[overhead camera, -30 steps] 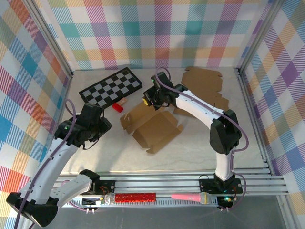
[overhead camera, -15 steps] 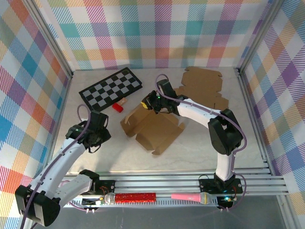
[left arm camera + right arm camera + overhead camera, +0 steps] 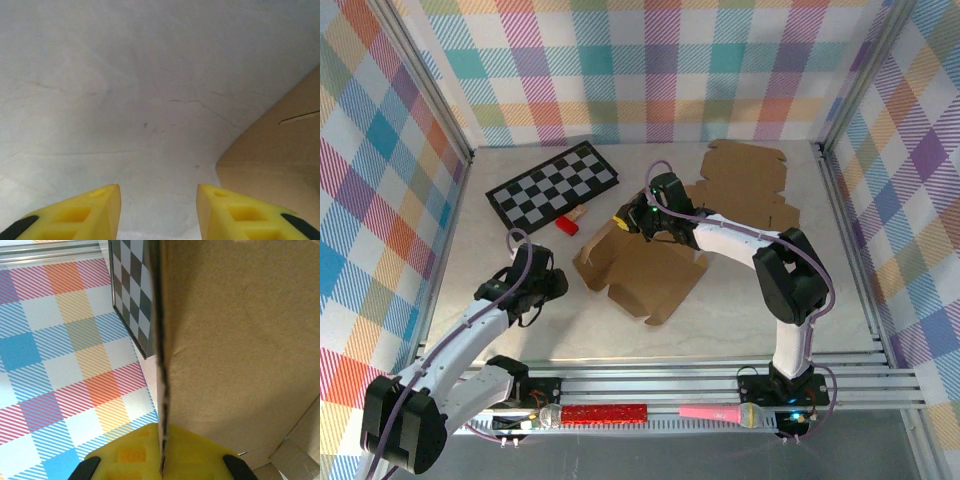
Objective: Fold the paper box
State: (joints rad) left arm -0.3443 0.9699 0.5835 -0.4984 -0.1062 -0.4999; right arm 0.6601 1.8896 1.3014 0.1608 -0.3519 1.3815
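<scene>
The right claw (image 3: 640,214) pinches a flap edge of the brown cardboard box (image 3: 645,270), apparently to stand it up. The left claw (image 3: 157,210) hovers spread, with the box corner just to its right.

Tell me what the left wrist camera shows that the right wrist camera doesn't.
Left wrist: the bare white table, with the left tool open above it, holding nothing. Right wrist: the checkerboard, the plaid wall, and the right tool pinched shut on a panel edge. Both: the brown paper box, a corner at the right of the left wrist view and a large panel in the right wrist view.
</scene>
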